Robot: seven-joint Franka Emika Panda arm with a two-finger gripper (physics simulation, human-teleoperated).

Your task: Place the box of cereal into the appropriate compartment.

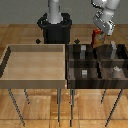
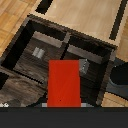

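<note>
The box of cereal [image 1: 97,38] hangs upright in the air, red on top with a tan-yellow face, pinched in the claw [image 1: 101,31] above the back row of the bin. Seen from the wrist, its red top [image 2: 63,81] fills the middle, over the dark wooden cells. The compartment [image 1: 111,53] sits at the back on the exterior view's right, dark brown walls, a tall pale grey block standing inside.

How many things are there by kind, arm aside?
Cereal box, held in the hand: 1
Light wood tray: 1
Dark four-cell bin: 1
Cell markers seen: 4 (two grey blocks, small grey cube, whitish round item)
Total: 7
</note>
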